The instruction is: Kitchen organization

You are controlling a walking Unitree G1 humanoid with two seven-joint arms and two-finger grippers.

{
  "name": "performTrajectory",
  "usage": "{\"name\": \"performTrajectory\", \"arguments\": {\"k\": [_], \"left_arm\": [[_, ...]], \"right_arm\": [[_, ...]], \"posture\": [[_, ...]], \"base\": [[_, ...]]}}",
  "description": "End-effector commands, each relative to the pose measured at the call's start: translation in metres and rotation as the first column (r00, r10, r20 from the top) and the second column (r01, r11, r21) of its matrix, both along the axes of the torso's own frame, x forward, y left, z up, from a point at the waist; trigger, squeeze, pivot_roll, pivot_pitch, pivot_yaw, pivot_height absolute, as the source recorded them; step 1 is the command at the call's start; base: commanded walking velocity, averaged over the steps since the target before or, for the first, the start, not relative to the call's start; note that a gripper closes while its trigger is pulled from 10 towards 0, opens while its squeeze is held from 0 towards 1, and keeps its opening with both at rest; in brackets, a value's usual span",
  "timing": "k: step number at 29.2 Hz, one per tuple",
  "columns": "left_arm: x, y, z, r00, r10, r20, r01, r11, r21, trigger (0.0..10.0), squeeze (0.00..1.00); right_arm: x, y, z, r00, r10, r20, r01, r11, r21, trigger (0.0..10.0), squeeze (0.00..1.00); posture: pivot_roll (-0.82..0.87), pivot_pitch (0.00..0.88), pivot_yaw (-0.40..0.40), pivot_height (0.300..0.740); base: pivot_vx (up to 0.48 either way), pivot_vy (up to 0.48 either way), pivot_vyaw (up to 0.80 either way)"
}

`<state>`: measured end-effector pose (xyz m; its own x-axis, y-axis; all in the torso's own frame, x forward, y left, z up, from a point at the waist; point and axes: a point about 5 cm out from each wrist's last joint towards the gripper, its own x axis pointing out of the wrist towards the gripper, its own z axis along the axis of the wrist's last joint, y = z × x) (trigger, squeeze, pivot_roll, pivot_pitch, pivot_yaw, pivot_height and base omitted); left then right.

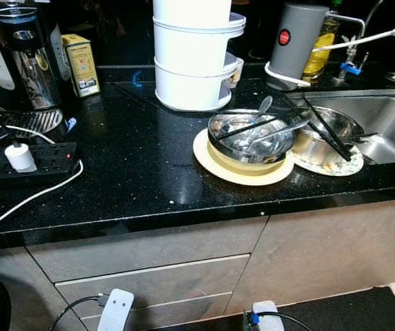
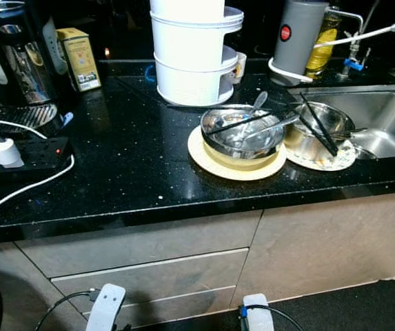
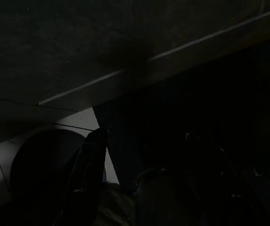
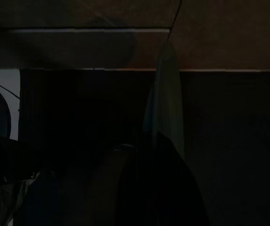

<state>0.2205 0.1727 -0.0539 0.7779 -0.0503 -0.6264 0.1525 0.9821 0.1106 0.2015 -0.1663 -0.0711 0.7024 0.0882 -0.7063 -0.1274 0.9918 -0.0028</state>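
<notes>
A steel bowl (image 1: 251, 136) holding a spoon and black chopsticks sits on a cream plate (image 1: 214, 164) on the black counter (image 1: 135, 165). Right of it, a second steel bowl (image 1: 319, 138) with chopsticks across it rests on a patterned plate (image 1: 335, 166) at the sink's edge. Both arms hang low in front of the drawers: the left arm (image 1: 116, 308) and the right arm (image 1: 265, 314). My left gripper (image 3: 142, 141) and right gripper (image 4: 163, 155) are in deep shade near the floor.
A tall white stacked container (image 1: 194, 55) stands behind the bowls, beside a grey jug with a red button (image 1: 292, 41). The steel sink (image 1: 383, 121) is at the right. A coffee machine (image 1: 25, 55), yellow box (image 1: 81, 64) and power strip (image 1: 25, 162) occupy the left.
</notes>
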Motion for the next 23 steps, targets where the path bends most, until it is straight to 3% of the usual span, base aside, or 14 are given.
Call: {"name": "performTrajectory", "arguments": {"k": [1, 23], "left_arm": [[-0.0062, -0.0008, -0.0053, 0.999, 0.013, -0.035, -0.014, 1.000, -0.013, 10.0, 0.00], [-0.0013, 0.0005, -0.0028, 0.999, 0.023, -0.024, -0.024, 1.000, -0.015, 10.0, 0.00]], "right_arm": [[-0.0011, -0.0046, -0.0003, 1.000, -0.009, -0.002, 0.009, 1.000, -0.010, 10.0, 0.00], [0.0020, -0.0060, 0.0019, 1.000, -0.017, 0.012, 0.017, 1.000, 0.002, 10.0, 0.00]], "posture": [[-0.04, 0.136, -0.031, 0.740], [-0.05, 0.133, -0.035, 0.740]], "base": [[0.000, -0.480, 0.00], [0.000, -0.480, 0.00]]}}
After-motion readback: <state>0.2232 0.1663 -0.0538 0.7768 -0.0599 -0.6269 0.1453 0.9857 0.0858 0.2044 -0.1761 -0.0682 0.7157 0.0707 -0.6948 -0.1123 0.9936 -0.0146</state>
